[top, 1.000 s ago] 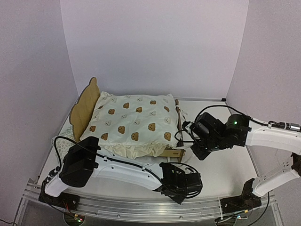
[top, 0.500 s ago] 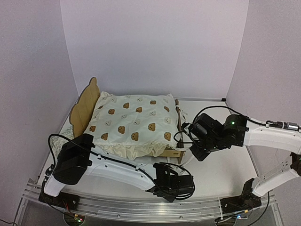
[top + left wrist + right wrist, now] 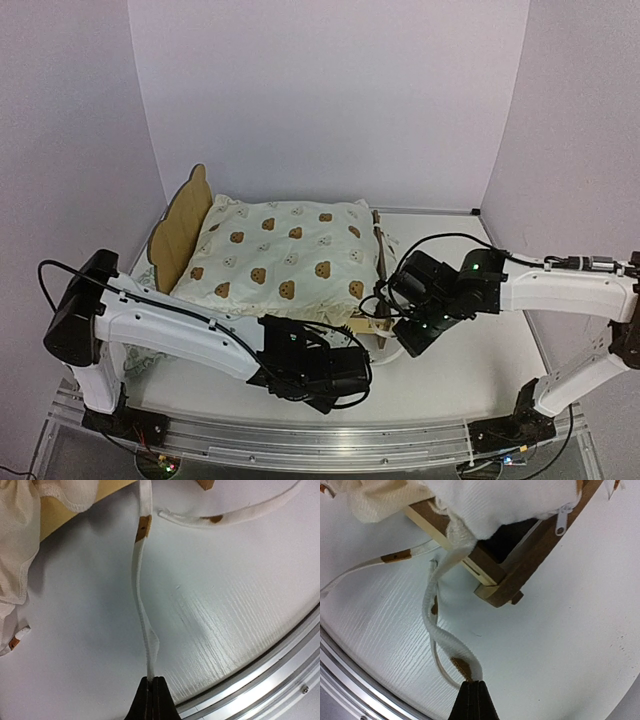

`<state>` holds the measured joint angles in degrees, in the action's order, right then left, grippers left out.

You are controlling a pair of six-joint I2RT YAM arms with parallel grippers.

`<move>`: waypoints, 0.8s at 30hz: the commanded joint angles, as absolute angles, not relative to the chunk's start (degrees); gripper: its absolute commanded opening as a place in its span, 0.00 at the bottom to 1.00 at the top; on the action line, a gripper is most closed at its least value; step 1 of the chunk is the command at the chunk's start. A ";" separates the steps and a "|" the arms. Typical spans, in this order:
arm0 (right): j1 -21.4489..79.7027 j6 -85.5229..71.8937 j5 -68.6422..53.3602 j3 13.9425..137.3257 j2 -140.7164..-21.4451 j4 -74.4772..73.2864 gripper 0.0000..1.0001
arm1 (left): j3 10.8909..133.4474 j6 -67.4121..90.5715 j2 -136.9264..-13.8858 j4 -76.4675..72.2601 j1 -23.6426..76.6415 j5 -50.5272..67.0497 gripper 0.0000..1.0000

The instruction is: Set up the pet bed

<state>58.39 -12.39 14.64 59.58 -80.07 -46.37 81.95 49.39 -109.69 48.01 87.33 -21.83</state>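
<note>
Pet bed [image 3: 180, 232] one, cover [image 3: 285, 255] one, ties [image 3: 141, 605] two

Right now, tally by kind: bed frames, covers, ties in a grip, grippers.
pet bed: 1
bear-print cover: 1
tie: 2, this one in the left gripper, the other in the right gripper
gripper: 2, both shut
Total: 6
</note>
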 commanded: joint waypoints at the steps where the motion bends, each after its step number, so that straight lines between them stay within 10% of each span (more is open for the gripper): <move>1: 58.15 -15.00 7.05 59.21 -83.30 -43.44 0.00 | 83.40 48.42 -106.08 46.82 87.28 -22.59 0.00; 13: 58.10 -22.58 -7.98 54.89 -85.80 -24.96 0.00 | 88.64 43.79 -107.49 41.64 87.28 -18.34 0.00; 24: 58.12 -31.24 4.06 43.40 -81.30 -21.88 0.13 | 86.27 43.51 -110.88 33.74 87.27 -10.86 0.00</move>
